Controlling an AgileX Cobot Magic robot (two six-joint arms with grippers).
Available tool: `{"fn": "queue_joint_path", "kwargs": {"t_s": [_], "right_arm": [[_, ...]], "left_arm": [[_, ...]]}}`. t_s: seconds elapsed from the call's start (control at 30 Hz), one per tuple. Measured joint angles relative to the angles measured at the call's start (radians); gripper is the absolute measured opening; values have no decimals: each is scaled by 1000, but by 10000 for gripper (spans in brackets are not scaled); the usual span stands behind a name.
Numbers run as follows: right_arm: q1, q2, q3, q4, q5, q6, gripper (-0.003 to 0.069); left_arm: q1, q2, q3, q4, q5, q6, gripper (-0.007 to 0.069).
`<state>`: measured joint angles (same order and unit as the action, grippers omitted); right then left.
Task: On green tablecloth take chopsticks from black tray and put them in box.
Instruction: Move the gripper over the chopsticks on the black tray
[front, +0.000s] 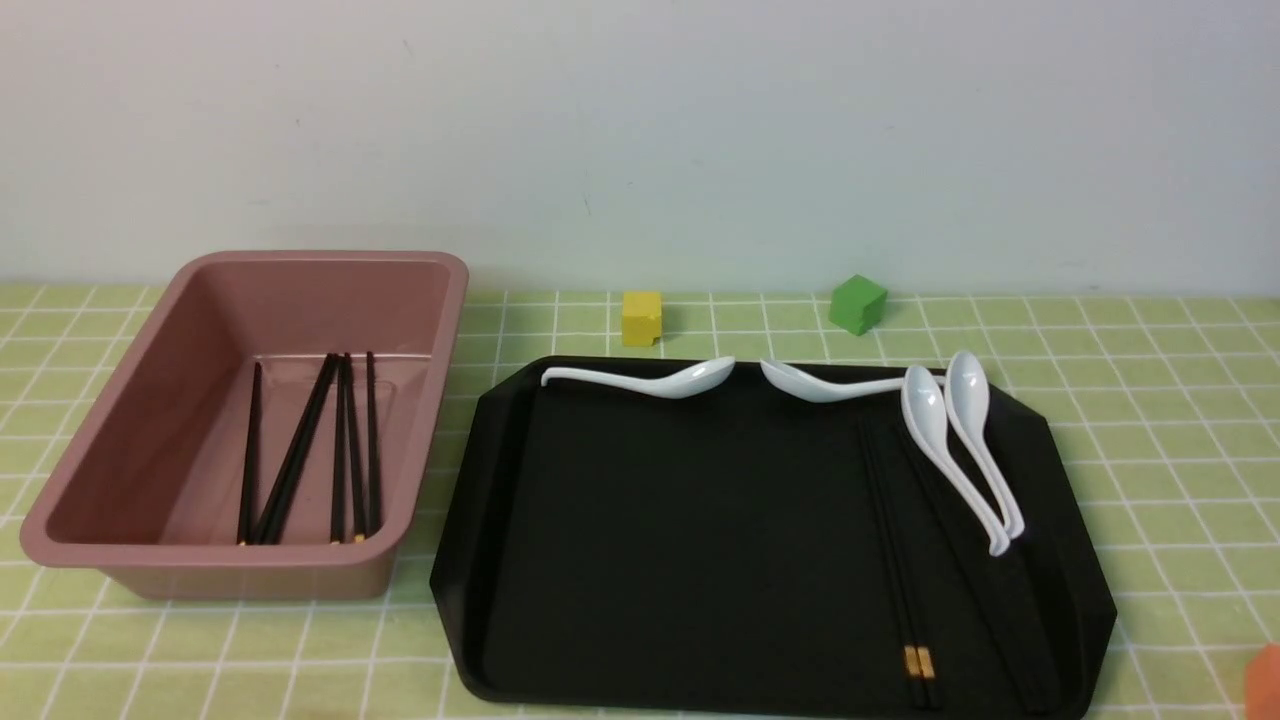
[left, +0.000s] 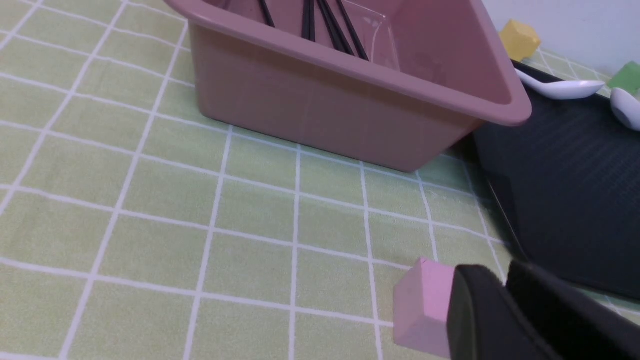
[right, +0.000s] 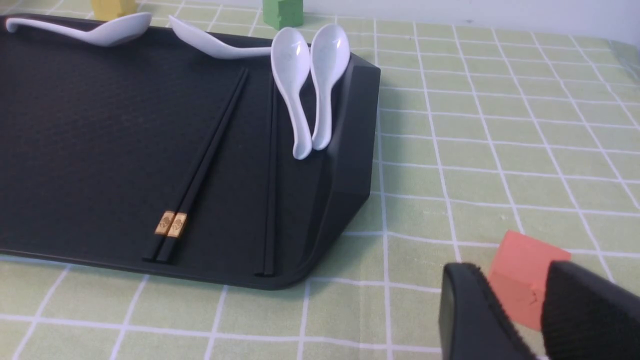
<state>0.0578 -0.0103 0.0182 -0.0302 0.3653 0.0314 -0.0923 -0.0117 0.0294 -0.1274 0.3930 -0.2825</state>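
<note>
In the front view the whole layout is given. The box (front: 320, 305) is set on the left part of the tablecloth (front: 1150, 450), and several chopsticks (front: 298, 450) are laid lengthwise on its floor, gold ends toward its near wall. The tray (front: 650, 520) is placed just beside it on the right. A pair of chopsticks (front: 920, 662) is seen toward the tray's right edge, bands close to the near edge, with a further stick slanting just beside them. Four white spoons (front: 922, 405) are propped along the tray's far edge and far right corner. A yellow cube (front: 641, 318) and a green cube (front: 857, 304) are found on the cloth beyond that far edge, before a plain pale wall (front: 640, 130). An orange cube (front: 1266, 680) is cut off at the picture's lower right.

In the left wrist view the left gripper (left: 504, 281) is shown above the cloth near the box's near right corner. Only a thin slit is left between its fingertips, and nothing is held. A pink cube (left: 425, 310), shown in no other view, is seen just beside it.

In the right wrist view the right gripper (right: 515, 280) is shown off the tray's near right corner, jaws parted and empty. The orange cube is partly seen beyond the gap.
</note>
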Motion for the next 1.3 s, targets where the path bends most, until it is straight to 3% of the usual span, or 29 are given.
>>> {"fn": "queue_joint_path", "kwargs": {"t_s": [0.37,0.6,0.7,0.73,0.93,1.3], "right_arm": [[0,0,0,-63,0,-20,240],[0,0,2,-176,-16,-8,240],[0,0,6,-86,-94,98,240],[0,0,6,-5,-155,198,240],[0,0,6,302,-365,516,240],[0,0,-3,342,-450,596,235]], "left_arm": [[0,0,0,0,0,0,106],[0,0,0,0,0,0,113],[0,0,0,0,0,0,113],[0,0,0,0,0,0,113],[0,0,0,0,0,1,114],[0,0,0,0,0,2,129]]}}
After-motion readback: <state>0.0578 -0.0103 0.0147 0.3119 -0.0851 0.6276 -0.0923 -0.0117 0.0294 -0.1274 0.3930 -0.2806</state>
